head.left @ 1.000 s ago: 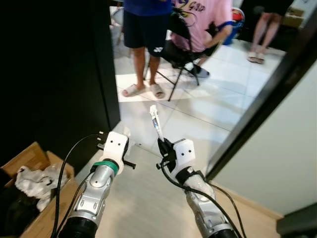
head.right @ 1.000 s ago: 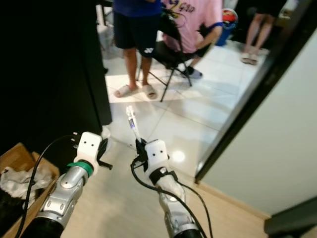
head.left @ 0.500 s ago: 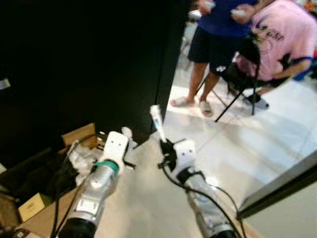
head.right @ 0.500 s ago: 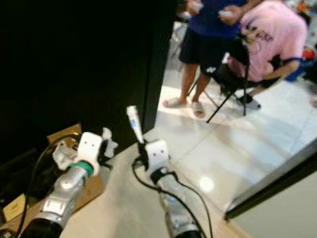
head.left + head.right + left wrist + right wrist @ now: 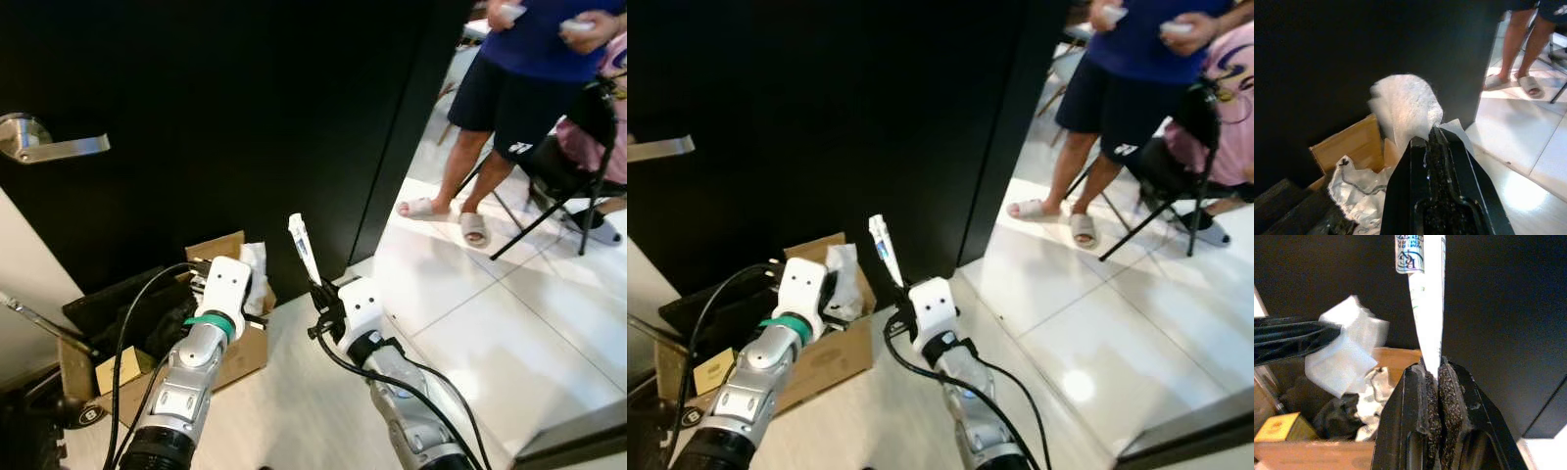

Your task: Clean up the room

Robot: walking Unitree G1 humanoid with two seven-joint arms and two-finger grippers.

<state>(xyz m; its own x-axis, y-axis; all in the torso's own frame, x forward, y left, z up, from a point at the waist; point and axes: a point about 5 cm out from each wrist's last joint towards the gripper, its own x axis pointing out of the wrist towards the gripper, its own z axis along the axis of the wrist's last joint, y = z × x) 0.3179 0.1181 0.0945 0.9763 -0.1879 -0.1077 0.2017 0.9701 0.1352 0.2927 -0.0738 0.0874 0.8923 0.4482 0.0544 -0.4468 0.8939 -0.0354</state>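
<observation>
While both arms hover by the cardboard box (image 5: 227, 357), right gripper (image 5: 1432, 377) is clamped on a white tube (image 5: 1426, 293), upright; left gripper (image 5: 1431, 139) pinches crumpled white tissue (image 5: 1408, 105) over the box. Head views add a black door (image 5: 245, 117), its handle (image 5: 44, 145), and a person's legs (image 5: 460, 176).

The right gripper (image 5: 1439, 377) pinches the flat end of a white tube (image 5: 1427, 298) that stands straight up against a black door (image 5: 1498, 308). Beside it the left gripper (image 5: 1293, 340) holds a blurred white tissue (image 5: 1344, 352). Beyond them sits a cardboard box (image 5: 1317, 450) holding crumpled paper (image 5: 1371, 404) and a small yellow carton (image 5: 1281, 428).
</observation>
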